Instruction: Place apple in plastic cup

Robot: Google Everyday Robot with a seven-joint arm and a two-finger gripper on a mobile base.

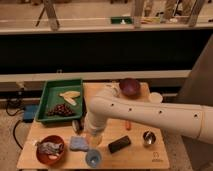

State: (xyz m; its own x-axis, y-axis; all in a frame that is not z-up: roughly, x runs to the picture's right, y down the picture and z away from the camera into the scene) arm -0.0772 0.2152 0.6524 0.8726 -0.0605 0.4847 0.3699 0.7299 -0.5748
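The light-blue plastic cup stands upright near the table's front edge. My gripper hangs from the white arm, pointing down, just above and slightly behind the cup. An orange-yellow round shape, the apple, shows at the gripper's tip, held above the cup's mouth. The arm hides the upper part of the gripper.
A green tray with a banana and grapes is at the back left. Also on the table are a dark red bowl, white cup, metal cup, black block, orange stick, blue sponge and red bowl.
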